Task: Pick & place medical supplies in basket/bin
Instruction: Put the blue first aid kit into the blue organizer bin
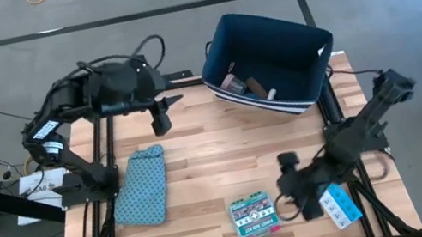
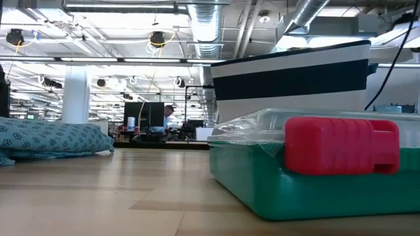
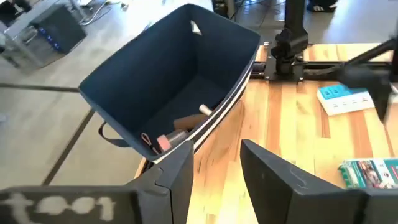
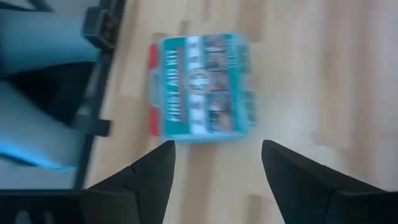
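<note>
Right end effector point(image 1: 287, 195), fingers apart, nears the green box point(image 1: 252, 215); next it must straddle and clamp; left end effector point(image 1: 162, 124) moves, fingers apart.

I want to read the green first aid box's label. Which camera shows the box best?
The right wrist view: the green box lies label-up beyond the open right gripper fingers, though blurred. The high view shows it small, the low view only its side and red latch, the left wrist view just a corner.

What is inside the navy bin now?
Inside the navy bin lie a pink roll, a brown bar and a small white item. Its near wall hides part of the floor.
</note>
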`<state>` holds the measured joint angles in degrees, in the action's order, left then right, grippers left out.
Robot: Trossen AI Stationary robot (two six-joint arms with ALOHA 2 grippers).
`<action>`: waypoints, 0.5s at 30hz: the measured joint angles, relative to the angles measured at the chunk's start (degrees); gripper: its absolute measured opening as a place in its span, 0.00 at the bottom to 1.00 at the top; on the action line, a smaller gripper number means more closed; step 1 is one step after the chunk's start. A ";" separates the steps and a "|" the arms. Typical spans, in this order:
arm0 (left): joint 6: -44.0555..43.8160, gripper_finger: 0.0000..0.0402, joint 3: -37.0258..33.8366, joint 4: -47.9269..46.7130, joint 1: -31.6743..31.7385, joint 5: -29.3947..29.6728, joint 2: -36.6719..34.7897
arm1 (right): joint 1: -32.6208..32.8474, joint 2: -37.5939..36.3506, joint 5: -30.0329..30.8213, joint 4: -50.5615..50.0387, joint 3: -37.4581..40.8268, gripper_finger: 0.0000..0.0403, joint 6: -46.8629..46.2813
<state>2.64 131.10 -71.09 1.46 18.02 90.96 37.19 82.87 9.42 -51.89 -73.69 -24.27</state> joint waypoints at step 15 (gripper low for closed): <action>-5.57 0.31 -9.52 0.82 -4.94 0.83 0.20 | -14.33 13.11 -16.36 8.07 0.00 0.58 6.11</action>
<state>-2.94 121.58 -70.27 -3.48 18.86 91.15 22.86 95.98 -6.94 -43.82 -73.69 -18.16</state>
